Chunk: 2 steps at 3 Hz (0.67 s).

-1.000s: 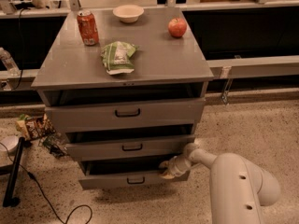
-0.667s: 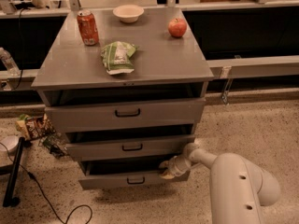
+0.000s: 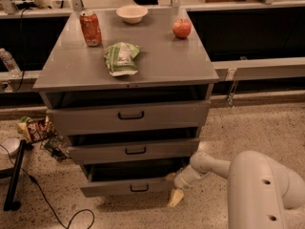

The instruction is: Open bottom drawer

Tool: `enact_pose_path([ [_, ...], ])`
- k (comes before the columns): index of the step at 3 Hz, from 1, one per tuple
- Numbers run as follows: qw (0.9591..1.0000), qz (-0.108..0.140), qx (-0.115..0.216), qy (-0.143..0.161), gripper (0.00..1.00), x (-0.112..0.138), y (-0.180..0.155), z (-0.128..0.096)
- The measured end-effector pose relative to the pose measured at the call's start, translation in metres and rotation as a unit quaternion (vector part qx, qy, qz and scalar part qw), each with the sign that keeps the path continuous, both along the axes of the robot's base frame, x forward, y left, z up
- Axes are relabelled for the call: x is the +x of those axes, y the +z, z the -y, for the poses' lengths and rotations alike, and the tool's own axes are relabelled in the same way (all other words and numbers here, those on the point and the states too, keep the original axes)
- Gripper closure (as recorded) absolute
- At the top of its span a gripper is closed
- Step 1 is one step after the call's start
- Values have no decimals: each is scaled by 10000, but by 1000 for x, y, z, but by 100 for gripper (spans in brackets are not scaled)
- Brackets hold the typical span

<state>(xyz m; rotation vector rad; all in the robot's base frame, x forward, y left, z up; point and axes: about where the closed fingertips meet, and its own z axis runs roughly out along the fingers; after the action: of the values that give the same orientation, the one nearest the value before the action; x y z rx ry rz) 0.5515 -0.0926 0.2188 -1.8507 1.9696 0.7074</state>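
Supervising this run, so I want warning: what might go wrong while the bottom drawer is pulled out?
The tool sits at the right end of the bottom drawer, away from its handle, so a pull may slip off or skew the drawer. The arm lies close to the corner of the middle drawer and might bump it.

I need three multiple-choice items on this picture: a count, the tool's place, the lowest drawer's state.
1. Things on the grey cabinet top: A two; B four; C six.
2. The robot's tool is: A by the small grey bottom drawer's right end; B on the cabinet top; C at the top handle.
3. The bottom drawer is: A shut; B partly open; C removed.
1B: red can, white bowl, red apple, green bag. 2A: it sits at that front corner. 3B: dark gap shows above its front.
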Motion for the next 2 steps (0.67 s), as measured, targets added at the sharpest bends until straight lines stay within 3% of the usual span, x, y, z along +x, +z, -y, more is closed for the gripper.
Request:
enact_pose_path([
  [1, 9982, -569, -179, -22, 13, -56, 38, 21],
  [2, 9927, -1166, -285, 110, 38, -122, 62, 30],
])
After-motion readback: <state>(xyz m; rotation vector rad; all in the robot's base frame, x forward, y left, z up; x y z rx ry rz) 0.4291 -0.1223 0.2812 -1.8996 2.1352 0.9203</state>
